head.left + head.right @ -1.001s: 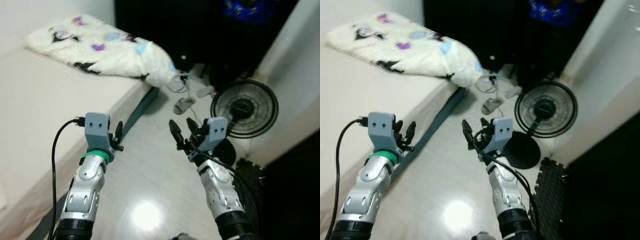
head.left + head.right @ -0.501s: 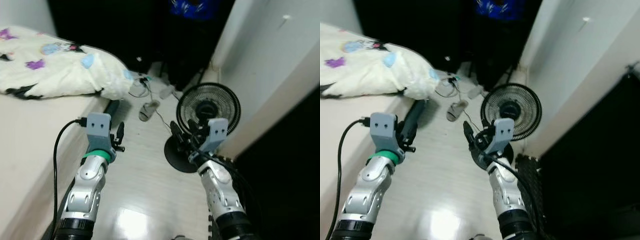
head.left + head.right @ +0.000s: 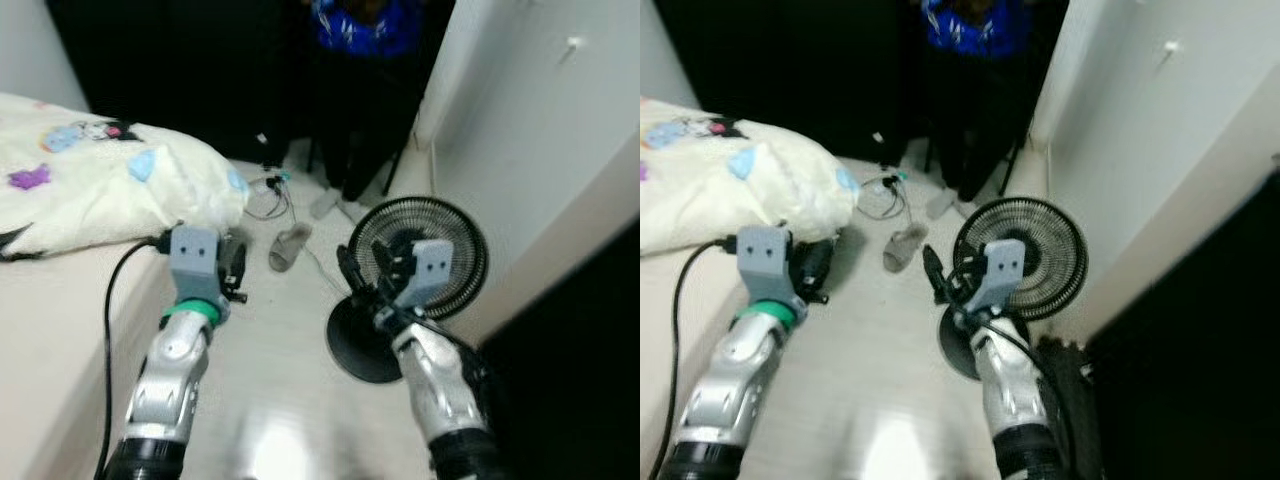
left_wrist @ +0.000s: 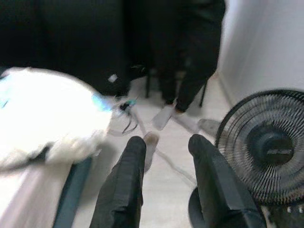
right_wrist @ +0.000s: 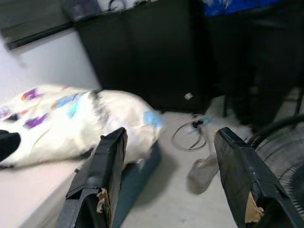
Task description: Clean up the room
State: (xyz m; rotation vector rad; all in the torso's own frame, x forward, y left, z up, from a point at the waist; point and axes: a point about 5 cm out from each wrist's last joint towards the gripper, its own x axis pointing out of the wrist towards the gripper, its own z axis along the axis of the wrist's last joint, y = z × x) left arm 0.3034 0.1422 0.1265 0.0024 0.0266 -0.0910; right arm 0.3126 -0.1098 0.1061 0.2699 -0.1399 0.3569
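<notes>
- Left gripper (image 4: 164, 156): raised in front of the body, above the edge of the bed; fingers (image 4: 127, 178) parted with a narrow gap, holding nothing.
- Right gripper (image 5: 166, 156): raised over the floor, in front of the fan; fingers (image 5: 107, 164) spread wide, holding nothing.
- Bed (image 3: 50, 330): pale beige surface on the robot's left, with a dark side panel (image 4: 71, 194) running along the floor.
- Blanket (image 3: 90, 180): cream fleece with blue, purple and black prints, bunched on the far end of the bed, one corner hanging over the bed's edge.
- Slipper (image 3: 290, 245): grey, lying on the floor just beyond the blanket's corner, between bed and fan.
- Second slipper (image 3: 325, 203): pale, farther off, near the person's feet; blurred.
- Cable (image 3: 262, 200): thin, looped on the floor beside the blanket's corner, with a small turquoise tip.
- Fan (image 3: 440, 250): black, round grille on a round black base (image 3: 355, 345), upright on the floor by the white wall (image 3: 540, 120); right gripper partly in front of it.
- Person (image 3: 360, 60): sitting at the far end of the room, blue top and dark trousers.
- Floor (image 3: 290, 400): pale, glossy, with a bright reflection near the robot.
</notes>
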